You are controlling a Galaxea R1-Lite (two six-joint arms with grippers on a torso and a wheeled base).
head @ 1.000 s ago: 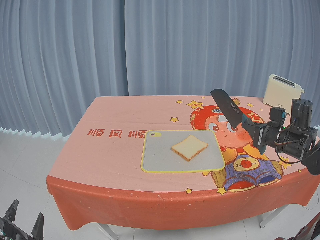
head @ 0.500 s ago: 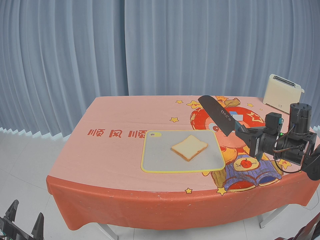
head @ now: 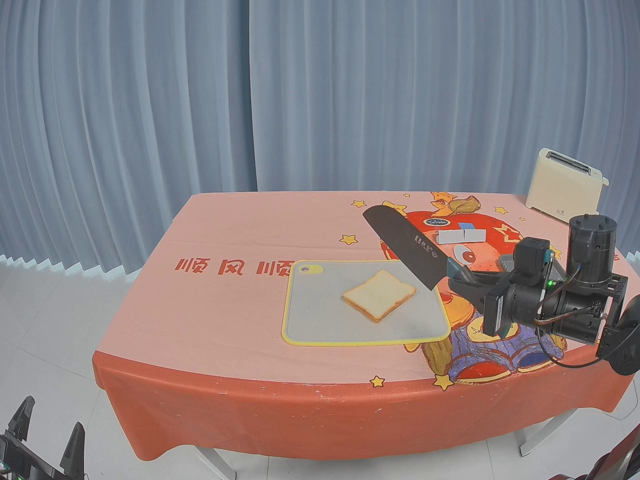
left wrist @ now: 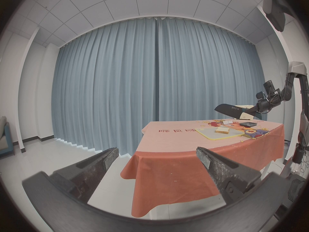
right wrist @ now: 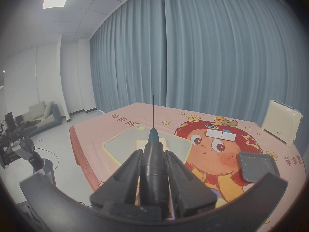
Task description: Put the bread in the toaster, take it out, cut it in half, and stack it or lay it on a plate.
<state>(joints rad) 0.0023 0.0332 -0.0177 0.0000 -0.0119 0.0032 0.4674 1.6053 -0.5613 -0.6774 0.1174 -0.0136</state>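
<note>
Pink desk (head: 227,235), bread (head: 379,294) on the cutting board (head: 320,308), knife (head: 408,247) up in the air.
Right end effector (right wrist: 152,153) pinches the knife handle, and the long blade points left, toward the board's right side. The bread lies flat, down and to the left of the blade. Left end effector (left wrist: 156,150) is spread wide, low and well apart from the desk, so the right arm is nearer.
</note>
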